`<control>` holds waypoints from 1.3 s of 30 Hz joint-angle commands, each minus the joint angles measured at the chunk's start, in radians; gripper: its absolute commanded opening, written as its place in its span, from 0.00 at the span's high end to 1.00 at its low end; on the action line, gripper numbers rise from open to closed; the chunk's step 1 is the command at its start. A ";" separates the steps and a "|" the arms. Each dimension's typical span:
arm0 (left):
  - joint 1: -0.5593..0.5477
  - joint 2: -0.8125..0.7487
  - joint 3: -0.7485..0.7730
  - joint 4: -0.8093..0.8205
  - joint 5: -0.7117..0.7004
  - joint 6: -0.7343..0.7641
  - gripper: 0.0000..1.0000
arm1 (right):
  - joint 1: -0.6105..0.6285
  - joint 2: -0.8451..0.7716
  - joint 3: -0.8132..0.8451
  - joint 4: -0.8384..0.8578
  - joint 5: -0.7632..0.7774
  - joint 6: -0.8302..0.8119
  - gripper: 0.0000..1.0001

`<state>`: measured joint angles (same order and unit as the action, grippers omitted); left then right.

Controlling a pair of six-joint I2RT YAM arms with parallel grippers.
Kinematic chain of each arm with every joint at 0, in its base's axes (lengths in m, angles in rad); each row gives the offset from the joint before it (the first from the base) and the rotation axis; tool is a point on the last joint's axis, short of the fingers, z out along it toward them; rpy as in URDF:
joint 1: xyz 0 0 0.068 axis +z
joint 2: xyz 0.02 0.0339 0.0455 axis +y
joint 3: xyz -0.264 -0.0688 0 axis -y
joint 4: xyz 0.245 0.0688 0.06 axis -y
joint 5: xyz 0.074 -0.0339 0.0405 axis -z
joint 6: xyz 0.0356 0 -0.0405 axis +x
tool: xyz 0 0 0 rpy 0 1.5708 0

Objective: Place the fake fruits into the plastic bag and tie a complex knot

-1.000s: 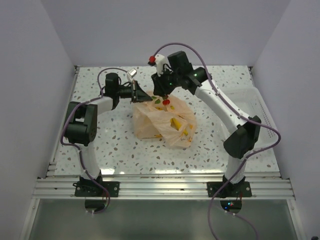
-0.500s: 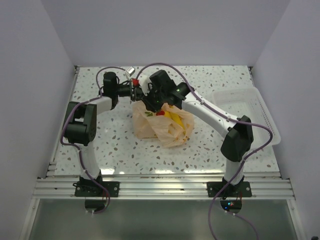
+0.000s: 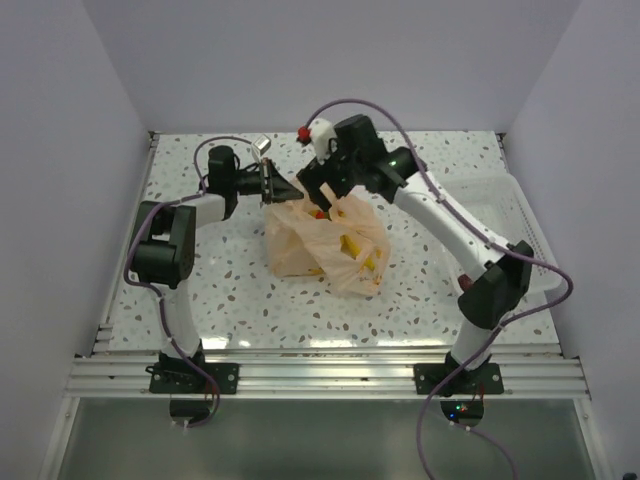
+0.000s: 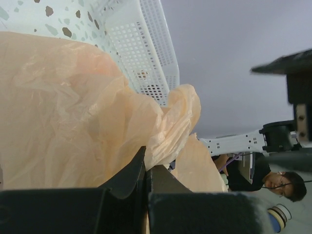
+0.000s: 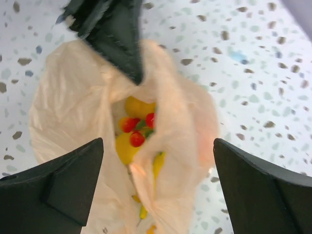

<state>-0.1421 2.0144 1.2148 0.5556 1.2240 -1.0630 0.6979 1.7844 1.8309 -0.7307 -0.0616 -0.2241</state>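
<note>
The peach-orange plastic bag (image 3: 325, 245) lies mid-table with its mouth open upward. My left gripper (image 3: 283, 188) is shut on the bag's far-left rim and holds it up; in the left wrist view the film (image 4: 161, 126) is pinched between the shut fingers (image 4: 129, 178). My right gripper (image 5: 158, 141) hovers open just above the mouth, with nothing between its fingers. Inside the bag (image 5: 73, 97) lie fake fruits: small red pieces (image 5: 136, 139), a round yellow-orange one (image 5: 139, 106) and yellow bananas (image 5: 158, 163). No knot is in view.
A white perforated tray (image 3: 510, 215) stands at the right edge of the speckled table (image 3: 200, 290), also seen behind the bag in the left wrist view (image 4: 141, 44). The left gripper's dark fingers (image 5: 117, 34) reach in at the top of the right wrist view.
My right gripper dipped to the bag's mouth with a red fruit, opened, and has risen back. The red fruit now lies inside the bag. The left gripper kept its hold.
</note>
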 commanded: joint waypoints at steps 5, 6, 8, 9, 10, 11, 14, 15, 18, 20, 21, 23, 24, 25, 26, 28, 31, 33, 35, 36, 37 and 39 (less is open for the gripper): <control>0.009 -0.019 0.045 -0.055 0.000 0.083 1.00 | -0.386 -0.149 0.116 -0.346 -0.101 0.013 0.07; 0.009 -0.019 0.043 -0.062 -0.001 0.089 1.00 | -0.423 -0.154 0.081 -0.383 -0.075 0.000 0.10; 0.007 -0.016 0.038 -0.068 -0.004 0.094 1.00 | -0.535 -0.167 0.033 -0.467 -0.069 -0.020 0.16; 0.007 -0.016 0.035 -0.068 -0.009 0.092 1.00 | -0.570 -0.174 -0.031 -0.484 -0.063 -0.024 0.19; 0.006 -0.016 0.032 -0.068 -0.012 0.092 1.00 | -0.607 -0.183 -0.073 -0.484 -0.046 -0.030 0.21; 0.004 -0.014 0.029 -0.066 -0.012 0.093 1.00 | -0.682 -0.195 -0.112 -0.478 -0.044 -0.050 0.24; 0.001 -0.013 0.043 -0.085 -0.009 0.101 1.00 | -0.832 -0.209 -0.202 -0.506 -0.101 -0.108 0.32; 0.001 -0.013 0.049 -0.094 -0.009 0.106 1.00 | -0.863 -0.209 -0.222 -0.515 -0.116 -0.125 0.35; 0.001 -0.020 0.069 -0.151 -0.012 0.152 1.00 | -0.939 -0.177 -0.237 -0.575 -0.152 -0.208 0.40; 0.001 -0.031 0.063 -0.160 -0.017 0.161 1.00 | -0.969 -0.161 -0.249 -0.601 -0.153 -0.250 0.40; 0.001 -0.035 0.060 -0.167 -0.026 0.167 1.00 | -0.977 -0.151 -0.263 -0.607 -0.150 -0.257 0.40; 0.001 -0.045 0.051 -0.206 -0.035 0.204 1.00 | -0.997 -0.126 -0.295 -0.607 -0.144 -0.270 0.39; 0.001 -0.049 0.046 -0.213 -0.043 0.212 1.00 | -1.003 -0.120 -0.335 -0.605 -0.149 -0.271 0.37; 0.001 -0.052 0.040 -0.215 -0.044 0.218 1.00 | -1.008 -0.112 -0.358 -0.586 -0.142 -0.265 0.37; 0.001 -0.060 0.032 -0.218 -0.046 0.221 1.00 | -1.012 -0.106 -0.380 -0.570 -0.142 -0.258 0.35; 0.001 -0.066 0.032 -0.249 -0.044 0.242 1.00 | -1.018 -0.105 -0.442 -0.518 -0.147 -0.247 0.34; 0.001 -0.082 0.032 -0.273 -0.041 0.259 1.00 | -1.019 -0.086 -0.524 -0.432 -0.119 -0.212 0.34; 0.001 -0.082 0.029 -0.272 -0.040 0.256 1.00 | -1.019 -0.071 -0.544 -0.397 -0.127 -0.208 0.34; 0.001 -0.080 0.025 -0.269 -0.037 0.255 1.00 | -1.019 -0.043 -0.550 -0.394 -0.136 -0.202 0.35; 0.001 -0.079 0.023 -0.266 -0.035 0.253 1.00 | -1.019 -0.011 -0.547 -0.395 -0.139 -0.202 0.35; 0.001 -0.078 0.020 -0.266 -0.035 0.253 1.00 | -1.019 0.004 -0.542 -0.409 -0.142 -0.201 0.36; 0.001 -0.077 0.019 -0.263 -0.032 0.253 1.00 | -1.019 0.044 -0.533 -0.426 -0.144 -0.213 0.32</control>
<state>-0.1425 1.9820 1.2407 0.2966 1.1786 -0.8410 -0.3153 1.7847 1.2842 -1.1641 -0.1802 -0.4374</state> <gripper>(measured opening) 0.016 0.668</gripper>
